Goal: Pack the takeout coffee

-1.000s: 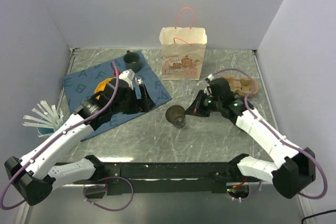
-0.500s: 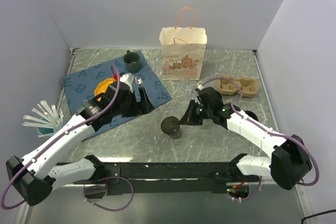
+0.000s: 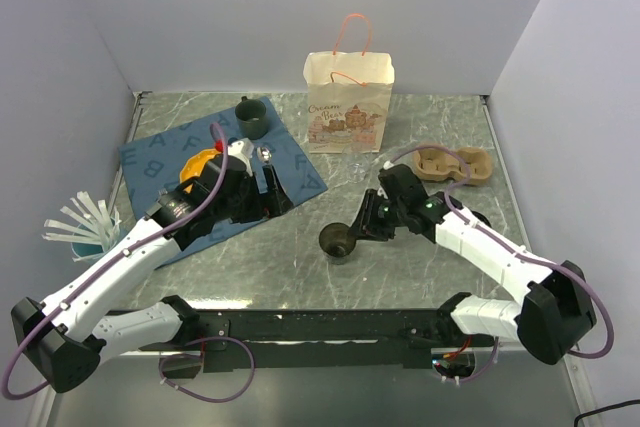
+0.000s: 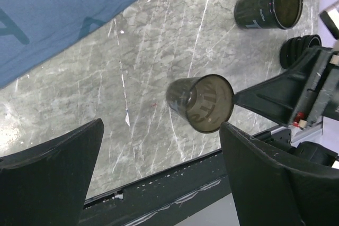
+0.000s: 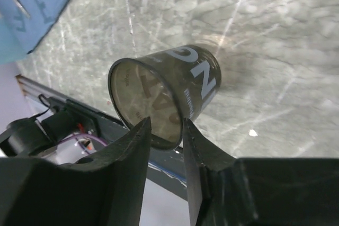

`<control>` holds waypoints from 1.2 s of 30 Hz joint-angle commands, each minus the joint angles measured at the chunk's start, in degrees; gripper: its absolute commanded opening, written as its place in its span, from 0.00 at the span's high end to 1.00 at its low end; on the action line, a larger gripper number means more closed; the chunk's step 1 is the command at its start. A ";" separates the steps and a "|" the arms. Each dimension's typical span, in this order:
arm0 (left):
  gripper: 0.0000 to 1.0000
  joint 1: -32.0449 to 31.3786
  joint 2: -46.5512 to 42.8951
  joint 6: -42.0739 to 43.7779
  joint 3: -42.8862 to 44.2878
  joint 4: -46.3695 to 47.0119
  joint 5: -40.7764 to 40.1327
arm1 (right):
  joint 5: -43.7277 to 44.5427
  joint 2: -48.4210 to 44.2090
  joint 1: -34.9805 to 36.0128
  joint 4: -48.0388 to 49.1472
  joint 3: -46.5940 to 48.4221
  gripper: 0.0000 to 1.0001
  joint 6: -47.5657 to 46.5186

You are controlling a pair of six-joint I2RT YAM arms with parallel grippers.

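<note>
My right gripper (image 3: 352, 234) is opening at the rim of a dark lidless coffee cup (image 3: 337, 240), which is on the marble table (image 3: 280, 257). In the right wrist view the cup (image 5: 175, 91) has white lettering, and its rim sits loose between my fingers (image 5: 135, 152). My left gripper (image 3: 268, 194) is open and empty over the blue mat (image 3: 160, 152). Its wrist view shows the released cup (image 4: 204, 103), a second open cup (image 4: 267, 9) and stacked black lids (image 4: 298, 50). The brown pulp tray (image 3: 455, 164) sits at the back right.
A cream paper bag (image 3: 348, 102) with pink handles stands at the back centre. A dark green mug (image 3: 250, 117) and an orange object (image 3: 197, 164) are on the mat. Wooden stirrers (image 3: 75, 222) fan out at the left edge. A small clear item (image 3: 358, 169) lies before the bag.
My right arm has carried the cup forward and down. The left arm has barely moved.
</note>
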 commanded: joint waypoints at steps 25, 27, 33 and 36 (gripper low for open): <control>0.01 0.62 -3.67 3.13 -3.19 6.77 4.93 | 31.33 5.37 -36.75 -28.83 18.98 0.60 -15.73; 0.01 0.62 -3.67 3.48 -3.72 6.69 4.84 | 29.57 6.52 -39.48 -27.16 17.84 0.59 -16.26; 0.01 0.62 -4.20 4.71 -3.81 4.67 3.43 | 27.37 12.92 -43.35 -23.37 16.78 0.58 -17.50; 0.01 0.62 -4.46 4.80 -3.99 4.67 2.99 | 25.71 14.60 -45.29 -21.88 16.69 0.58 -18.02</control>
